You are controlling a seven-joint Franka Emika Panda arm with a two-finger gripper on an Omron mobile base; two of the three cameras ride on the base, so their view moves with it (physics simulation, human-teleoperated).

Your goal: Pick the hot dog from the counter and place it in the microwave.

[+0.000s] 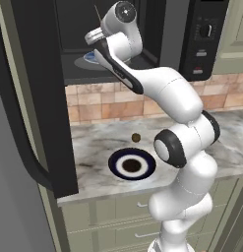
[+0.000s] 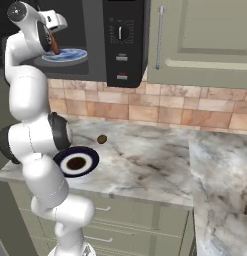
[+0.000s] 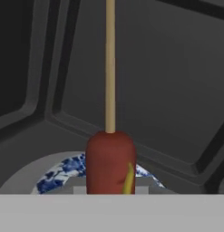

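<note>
The microwave [image 2: 95,40] hung open above the worktop [image 2: 145,160], its black door [image 1: 24,98] swung out over the worktop's left end, its control panel with the round knob at the right side. Inside the dark cavity lay a round turntable carrying a blue-and-white patterned plate [image 2: 65,55]. The white arm reached up from the worktop's front edge into the cavity. On the marble, near the front edge, sat a dark-rimmed plate [image 1: 132,164] with a white ring and brown centre, and just behind it, apart from it, a small brown ball [image 1: 136,138]. The tool [image 2: 55,42] was clamped narrow on the hot dog [image 3: 109,161], a reddish-brown sausage with a yellow streak on a pale stick, held over the patterned plate inside the cavity.
</note>
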